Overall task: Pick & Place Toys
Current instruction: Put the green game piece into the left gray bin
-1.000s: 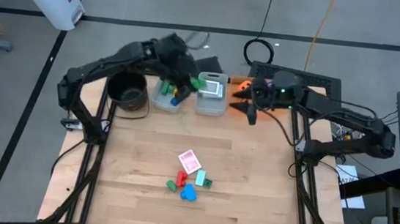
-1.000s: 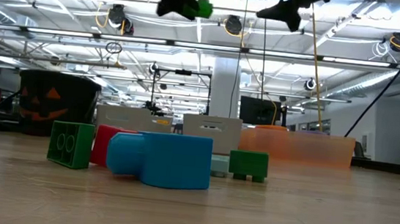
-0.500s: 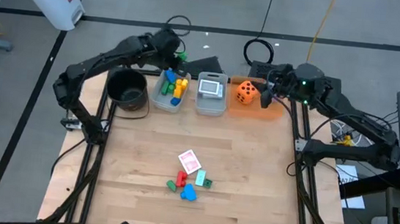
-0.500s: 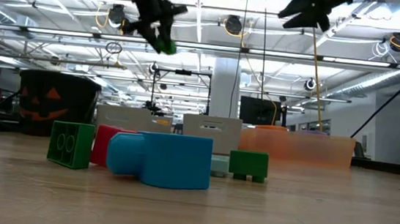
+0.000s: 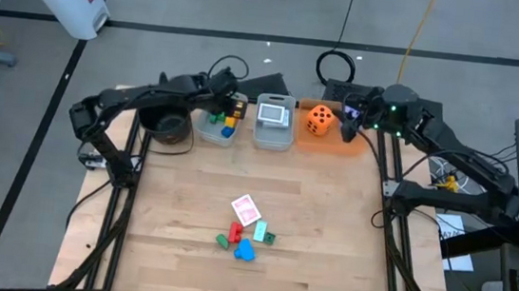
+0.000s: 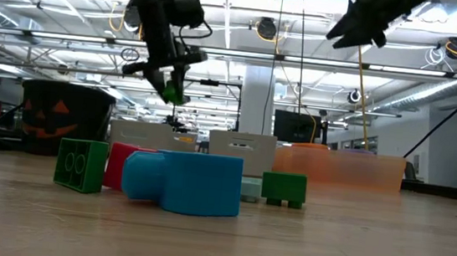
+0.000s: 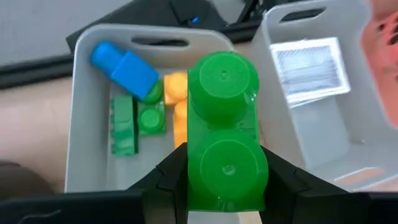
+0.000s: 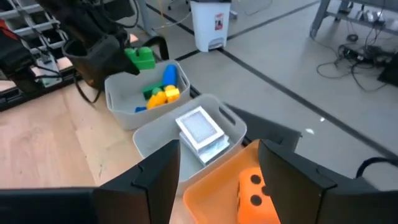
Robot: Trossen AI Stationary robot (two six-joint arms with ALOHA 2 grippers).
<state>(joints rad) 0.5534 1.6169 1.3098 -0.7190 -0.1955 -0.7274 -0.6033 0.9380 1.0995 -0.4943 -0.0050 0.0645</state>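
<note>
We see the left gripper (image 7: 221,186) holding a green block (image 7: 224,134) tight in its fingers, above the block bin (image 7: 87,112). The right gripper (image 8: 217,168), fingers apart and empty, hangs over the orange tray (image 8: 211,193). The tabletop (image 5: 327,238) has room around the toy pile (image 5: 243,232).

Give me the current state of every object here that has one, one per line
Left end effector: shut on the green two-stud plastic block, above the clear block bin.
Right end effector: open, empty, above the orange tray.
Orange die: resting in the tray.
Playing cards: stacked in the second clear bin.
</note>
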